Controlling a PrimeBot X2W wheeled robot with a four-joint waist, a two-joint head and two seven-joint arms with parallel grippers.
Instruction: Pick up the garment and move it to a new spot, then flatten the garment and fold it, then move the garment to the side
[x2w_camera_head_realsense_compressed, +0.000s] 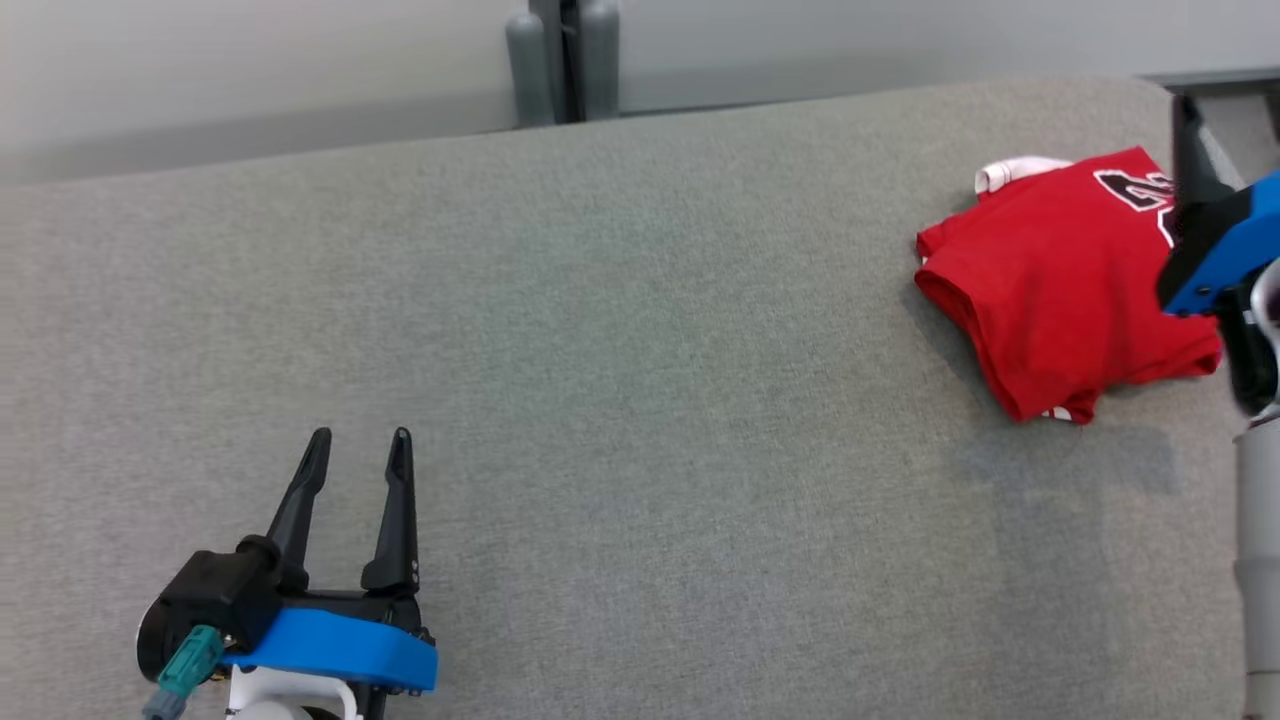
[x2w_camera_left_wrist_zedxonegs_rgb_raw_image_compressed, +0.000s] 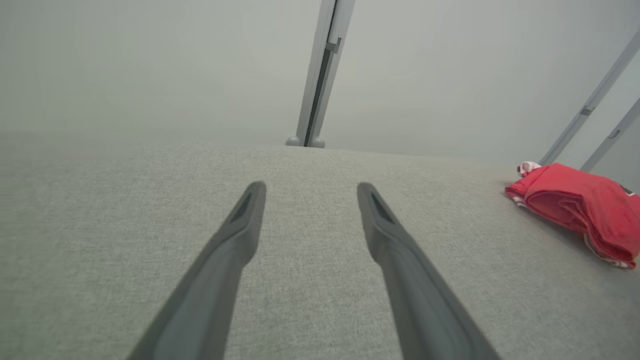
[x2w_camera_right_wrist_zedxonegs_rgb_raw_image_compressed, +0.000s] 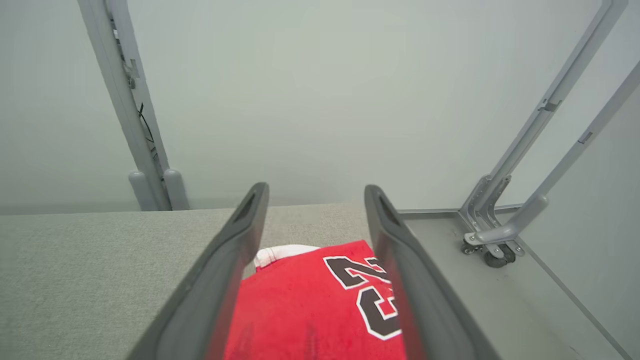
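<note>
The red fabric garment (x2w_camera_head_realsense_compressed: 1060, 280) lies folded into a compact bundle at the far right of the head view, on the grey cloth-covered bench (x2w_camera_head_realsense_compressed: 640, 350) and close to its right-hand edge. The right end effector (x2w_camera_right_wrist_zedxonegs_rgb_raw_image_compressed: 316, 192) hangs over it with its two dark fingers apart, clamped on nothing; the tips do not touch the cloth. The left end effector (x2w_camera_head_realsense_compressed: 360, 440) sits at the lower left of the head view, fingers likewise apart, well away from the garment.

The main risk I see is the edge. A sideways nudge towards the right of the frame could slide the bundle off the bench, towards the grey metal frame (x2w_camera_right_wrist_zedxonegs_rgb_raw_image_compressed: 492, 250) beyond. A shallow pinch might catch only the top layer, so that any lift or drag pulls the fold open. The white trim (x2w_camera_head_realsense_compressed: 1010, 172) poking out at the upper corner could also snag a finger.

As for writing, black numerals (x2w_camera_right_wrist_zedxonegs_rgb_raw_image_compressed: 370, 295) outlined in white sit on the red cloth. They look like two digits, perhaps 23, partly hidden by a finger. No brand or label is legible.
</note>
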